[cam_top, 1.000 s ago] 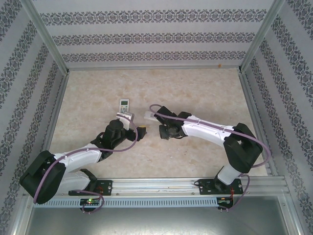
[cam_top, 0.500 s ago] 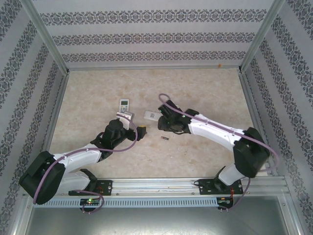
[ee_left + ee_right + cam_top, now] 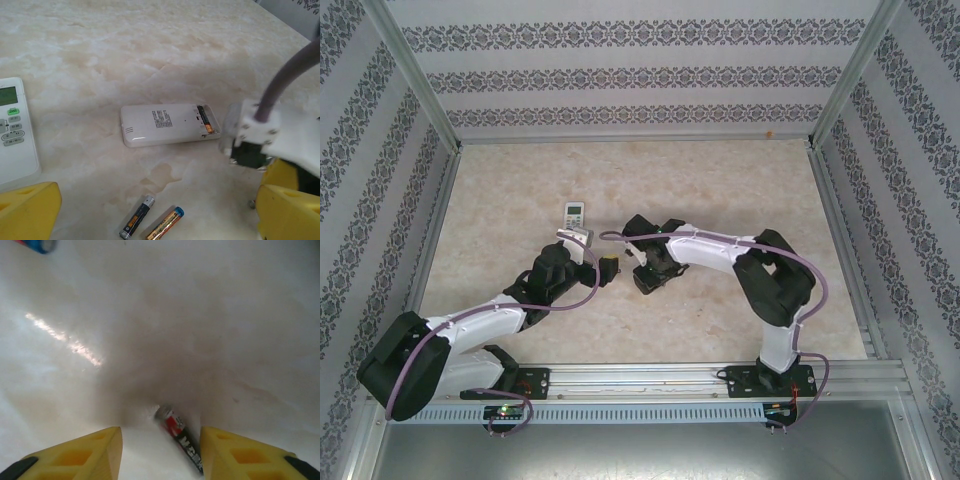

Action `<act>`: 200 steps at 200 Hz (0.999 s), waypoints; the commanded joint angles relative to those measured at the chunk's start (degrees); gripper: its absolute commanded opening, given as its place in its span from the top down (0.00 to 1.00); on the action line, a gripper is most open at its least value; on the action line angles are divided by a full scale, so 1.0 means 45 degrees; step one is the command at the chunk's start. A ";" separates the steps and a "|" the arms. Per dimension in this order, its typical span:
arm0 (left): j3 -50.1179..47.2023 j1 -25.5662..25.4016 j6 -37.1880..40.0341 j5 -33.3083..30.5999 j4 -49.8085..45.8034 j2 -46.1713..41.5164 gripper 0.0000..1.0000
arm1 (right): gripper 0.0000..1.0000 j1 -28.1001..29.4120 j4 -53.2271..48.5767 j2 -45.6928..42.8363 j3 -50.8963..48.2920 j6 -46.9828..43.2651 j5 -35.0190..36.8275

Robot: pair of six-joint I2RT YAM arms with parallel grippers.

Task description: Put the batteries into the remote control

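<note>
right gripper point(image 3: 161, 434): yellow fingers point(image 3: 85, 452) spread, nothing pinched. A dark battery point(image 3: 182, 441) w/ red-white label lies flat on the marble tabletop point(image 3: 210, 315) in the gap. It's off-centre, close to the finger at 5 o'clock, axis running 11-to-5, so skewed to the jaws. A blue-capped end point(image 3: 39, 244) sits at the 11 o'clock corner, prob another cell. In top view this gripper is low at table centre, w/ left gripper point(image 3: 607, 268) just beside it at 9 o'clock.

left gripper, own cam: also spread, empty, hangs above the table. Low betw its fingers at 6 o'clock lie a dark-gold battery point(image 3: 137, 222) and a gold battery point(image 3: 165, 223), side by side, apart. At 12 o'clock from them the white remote point(image 3: 165, 125) lies back-up, cover off, battery bay point(image 3: 207, 120) exposed at its 3 o'clock end. A cell is already in. The right arm's wrist point(image 3: 260, 137) is just beside that bay. A second remote point(image 3: 15, 130) lies face-up at 9 o'clock.

Risks, my read:
- Closing on a skewed, off-centre cell could roll it or squirt it out on slick marble, or clamp one end so it tilts.
- Arms are v. close, so wrist or cable could nudge the white remote and shift the bay.
- Polarity: the cell's ends aren't readable here, so it could go in reversed.
</note>
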 commanded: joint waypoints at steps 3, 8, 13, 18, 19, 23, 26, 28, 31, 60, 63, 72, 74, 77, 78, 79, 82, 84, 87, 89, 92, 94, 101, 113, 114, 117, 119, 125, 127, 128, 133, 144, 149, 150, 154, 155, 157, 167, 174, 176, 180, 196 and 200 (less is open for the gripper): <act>-0.0123 0.0167 -0.0045 -0.0087 0.0180 -0.0302 0.00 | 0.58 -0.0007 -0.0236 0.0470 0.0398 -0.0380 0.0608; -0.0123 0.0161 -0.0029 -0.0095 0.0151 -0.0336 0.00 | 0.60 -0.0026 -0.0217 0.0519 0.0401 -0.0359 0.0751; -0.0123 0.0168 -0.0025 -0.0105 0.0135 -0.0392 0.00 | 0.62 -0.0027 -0.0174 0.0534 0.0382 -0.0363 0.0771; -0.0142 0.0163 -0.0025 -0.0135 0.0130 -0.0433 0.00 | 0.64 -0.0027 -0.0116 0.0561 0.0361 -0.0327 0.0790; -0.0142 0.0156 -0.0015 -0.0141 0.0131 -0.0449 0.00 | 0.64 -0.0027 -0.0112 0.0553 0.0350 -0.0325 0.0787; -0.0142 0.0155 -0.0024 -0.0142 0.0121 -0.0480 0.00 | 0.66 -0.0030 -0.0094 0.0535 0.0331 -0.0272 0.0841; -0.0160 0.0166 -0.0020 -0.0147 0.0127 -0.0501 0.00 | 0.67 -0.0028 -0.0090 0.0544 0.0322 -0.0232 0.0885; -0.0161 0.0168 -0.0014 -0.0147 0.0115 -0.0503 0.00 | 0.68 -0.0023 -0.0089 0.0535 0.0330 -0.0203 0.0918; -0.0162 0.0163 -0.0023 -0.0157 0.0122 -0.0531 0.00 | 0.70 -0.0022 -0.0087 0.0534 0.0307 -0.0165 0.0953; -0.0182 0.0168 -0.0005 -0.0186 0.0067 -0.0622 0.00 | 0.89 -0.0025 -0.0311 0.0291 0.0318 0.0205 0.1370; -0.0177 0.0168 -0.0005 -0.0174 0.0069 -0.0621 0.00 | 0.92 -0.0030 -0.0322 0.0250 0.0320 0.0277 0.1376; -0.0182 0.0165 -0.0026 -0.0159 0.0062 -0.0630 0.00 | 0.96 -0.0027 -0.0305 0.0035 0.0340 0.0483 0.1281; -0.0182 0.0167 -0.0025 -0.0150 0.0075 -0.0623 0.00 | 0.96 -0.0027 -0.0290 -0.0017 0.0350 0.0537 0.1251; -0.0182 0.0168 -0.0025 -0.0160 0.0075 -0.0629 0.00 | 0.97 -0.0045 -0.0256 -0.0125 0.0368 0.0648 0.1185; -0.0182 0.0168 -0.0025 -0.0154 0.0074 -0.0625 0.00 | 0.97 -0.0046 -0.0241 -0.0151 0.0364 0.0679 0.1171; -0.0182 0.0168 -0.0025 -0.0160 0.0073 -0.0613 0.00 | 0.97 -0.0056 -0.0224 -0.0184 0.0362 0.0715 0.1154; -0.0182 0.0168 -0.0025 -0.0146 0.0082 -0.0613 0.00 | 0.97 -0.0065 -0.0167 -0.0281 0.0377 0.0856 0.1088; -0.0182 0.0153 -0.0025 -0.0147 0.0085 -0.0619 0.00 | 0.97 -0.0066 -0.0128 -0.0369 0.0393 0.0957 0.1032; -0.0182 0.0151 -0.0030 -0.0142 0.0084 -0.0609 0.00 | 0.97 -0.0086 -0.0065 -0.0499 0.0398 0.1108 0.0980; -0.0182 0.0159 -0.0041 -0.0141 0.0100 -0.0613 0.00 | 0.97 -0.0101 0.0000 -0.0570 0.0413 0.1235 0.0941; -0.0182 0.0155 -0.0032 -0.0137 0.0098 -0.0601 0.00 | 0.98 -0.0120 0.0117 -0.0722 0.0434 0.1436 0.0897; -0.0182 0.0165 -0.0026 -0.0145 0.0103 -0.0587 0.00 | 0.98 -0.0138 0.0211 -0.0811 0.0437 0.1581 0.0882; -0.0182 0.0166 -0.0044 -0.0155 0.0113 -0.0567 0.00 | 1.00 -0.0226 0.0635 -0.1194 0.0419 0.2180 0.0928; -0.0174 0.0168 -0.0055 -0.0167 0.0152 -0.0544 0.00 | 0.97 -0.0465 0.1631 -0.1859 0.0225 0.3482 0.1427; -0.0178 0.0168 -0.0059 -0.0157 0.0151 -0.0544 0.00 | 0.96 -0.0490 0.1728 -0.1907 0.0204 0.3610 0.1506; -0.0198 0.0165 -0.0054 -0.0156 0.0187 -0.0519 0.00 | 0.94 -0.0554 0.1993 -0.2063 0.0113 0.3981 0.1769; -0.0205 0.0158 -0.0061 -0.0159 0.0199 -0.0512 0.00 | 0.92 -0.0603 0.2170 -0.2148 0.0073 0.4248 0.1978; -0.0201 0.0162 -0.0088 -0.0149 0.0238 -0.0473 0.00 | 0.90 -0.0702 0.2702 -0.2386 -0.0115 0.5023 0.2707; -0.0201 0.0166 -0.0099 -0.0138 0.0260 -0.0457 0.00 | 0.90 -0.0748 0.2845 -0.2463 -0.0174 0.5261 0.2960; -0.0201 0.0157 -0.0101 -0.0143 0.0254 -0.0441 0.00 | 0.90 -0.0778 0.2940 -0.2492 -0.0210 0.5388 0.3084; -0.0201 0.0166 -0.0120 -0.0110 0.0282 -0.0409 0.00 | 0.91 -0.0839 0.3343 -0.2599 -0.0366 0.5924 0.3665; -0.0183 0.0168 -0.0122 -0.0055 0.0308 -0.0339 0.00 | 0.92 -0.0986 0.4186 -0.2703 -0.0644 0.6957 0.4797; -0.0182 0.0153 -0.0121 -0.0068 0.0297 -0.0329 0.00 | 0.92 -0.1035 0.4486 -0.2683 -0.0726 0.7352 0.5162; -0.0182 0.0161 -0.0122 -0.0049 0.0292 -0.0329 0.00 | 0.92 -0.1049 0.4542 -0.2670 -0.0740 0.7430 0.5259; -0.0182 0.0167 -0.0139 -0.0043 0.0287 -0.0328 0.00 | 0.93 -0.1089 0.4709 -0.2616 -0.0748 0.7724 0.5559; -0.0182 0.0168 -0.0131 -0.0046 0.0287 -0.0328 0.00 | 0.93 -0.1095 0.4742 -0.2598 -0.0741 0.7792 0.5633; -0.0182 0.0163 -0.0125 -0.0044 0.0302 -0.0333 0.00 | 0.93 -0.1115 0.4795 -0.2545 -0.0736 0.7906 0.5767; -0.0195 0.0162 -0.0122 -0.0081 0.0305 -0.0359 0.00 | 0.93 -0.1148 0.4989 -0.2244 -0.0585 0.8372 0.6270; -0.0201 0.0168 -0.0113 -0.0082 0.0298 -0.0350 0.00 | 0.93 -0.1159 0.5036 -0.2015 -0.0444 0.8495 0.6539; -0.0201 0.0168 -0.0105 -0.0087 0.0305 -0.0353 0.00 | 0.93 -0.1150 0.5046 -0.1882 -0.0351 0.8537 0.6675; -0.0201 0.0157 -0.0105 -0.0096 0.0297 -0.0353 0.00 | 0.93 -0.1159 0.5037 -0.1760 -0.0274 0.8596 0.6797; -0.0201 0.0161 -0.0105 -0.0084 0.0304 -0.0385 0.00 | 0.94 -0.1199 0.4926 -0.1083 0.0218 0.8971 0.7051; -0.0201 0.0160 -0.0103 -0.0071 0.0294 -0.0380 0.00 | 0.94 -0.1213 0.4937 -0.0904 0.0274 0.9121 0.7053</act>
